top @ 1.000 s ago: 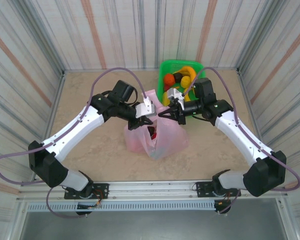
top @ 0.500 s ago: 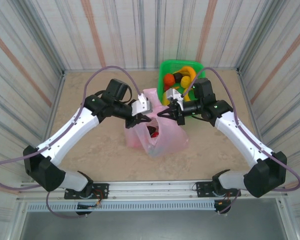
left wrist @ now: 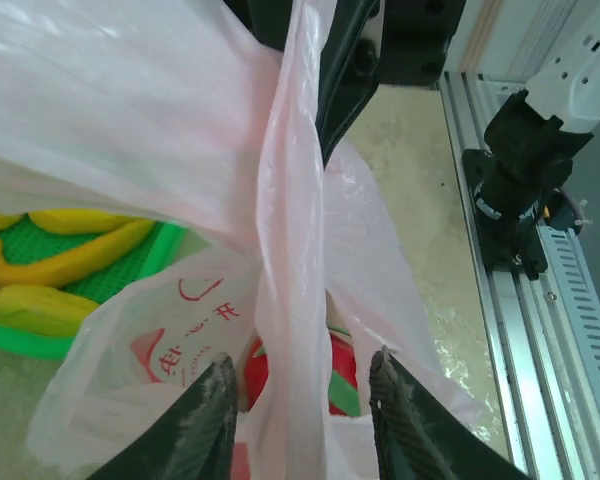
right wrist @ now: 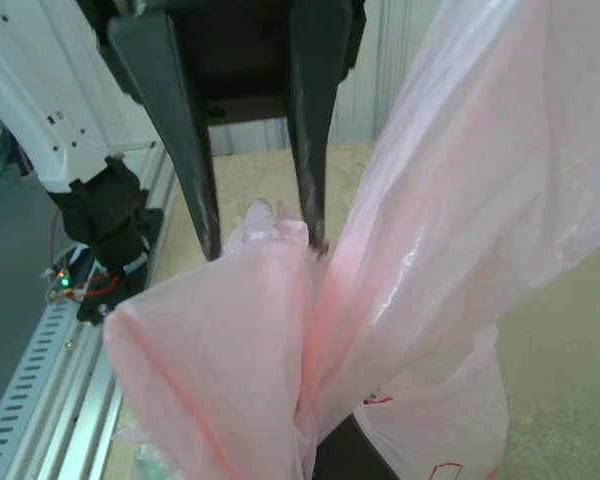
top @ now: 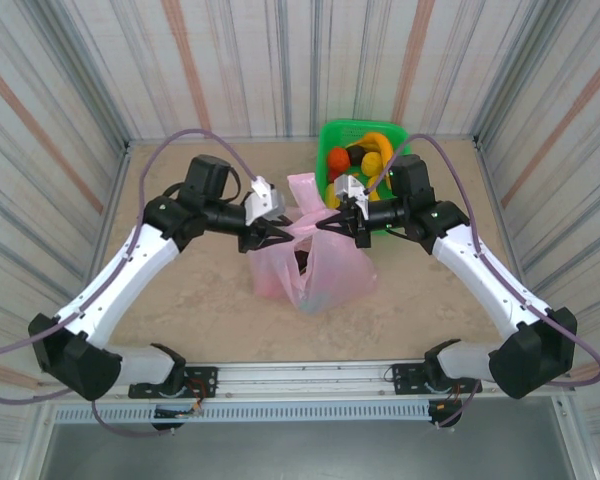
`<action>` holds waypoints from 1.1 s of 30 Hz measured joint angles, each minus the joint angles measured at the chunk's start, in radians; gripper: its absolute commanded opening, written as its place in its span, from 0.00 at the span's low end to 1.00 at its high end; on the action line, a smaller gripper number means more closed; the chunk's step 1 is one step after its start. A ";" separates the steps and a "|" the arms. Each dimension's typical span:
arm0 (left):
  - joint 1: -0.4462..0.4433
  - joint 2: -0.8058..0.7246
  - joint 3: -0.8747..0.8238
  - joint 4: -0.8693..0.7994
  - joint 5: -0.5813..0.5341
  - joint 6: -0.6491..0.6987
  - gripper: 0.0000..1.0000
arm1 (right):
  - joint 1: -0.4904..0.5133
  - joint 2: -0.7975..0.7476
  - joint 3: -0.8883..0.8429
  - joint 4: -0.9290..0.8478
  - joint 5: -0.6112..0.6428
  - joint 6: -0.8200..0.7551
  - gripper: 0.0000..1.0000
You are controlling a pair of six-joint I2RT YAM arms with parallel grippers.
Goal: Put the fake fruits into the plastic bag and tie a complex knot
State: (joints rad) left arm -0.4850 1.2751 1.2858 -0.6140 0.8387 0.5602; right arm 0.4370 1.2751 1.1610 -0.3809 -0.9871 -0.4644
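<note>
The pink plastic bag (top: 315,268) sits mid-table with red and green fake fruits (left wrist: 352,372) inside. Its handle film is drawn up into a twisted strand (left wrist: 292,250); whether it forms a knot I cannot tell. My left gripper (top: 271,236) (left wrist: 302,358) is open, and the strand runs loose between its fingers (left wrist: 208,420). From the right, my right gripper (top: 331,222) (right wrist: 330,440) is shut on the bunched bag film (right wrist: 280,330), its jaws mostly hidden by it. More fake fruits, yellow bananas (left wrist: 65,262) and orange and dark pieces, lie in the basket.
The green mesh basket (top: 332,135) stands at the back right, just behind the right gripper. Corrugated walls close in the table on three sides. An aluminium rail (top: 310,378) carrying the arm bases runs along the near edge. Bare tabletop (top: 180,290) lies left of the bag.
My left gripper has opened around the bag handle and risen a little. The right gripper still holds the film in the same place.
</note>
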 measured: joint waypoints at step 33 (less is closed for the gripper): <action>0.079 0.328 -0.041 0.911 0.144 -0.813 0.83 | 0.002 -0.013 -0.008 0.014 -0.018 0.000 0.00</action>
State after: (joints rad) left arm -0.4061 1.6028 1.2449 0.2970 0.9825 -0.2523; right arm 0.4385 1.2625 1.1530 -0.3664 -1.0046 -0.4644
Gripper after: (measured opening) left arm 0.818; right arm 0.043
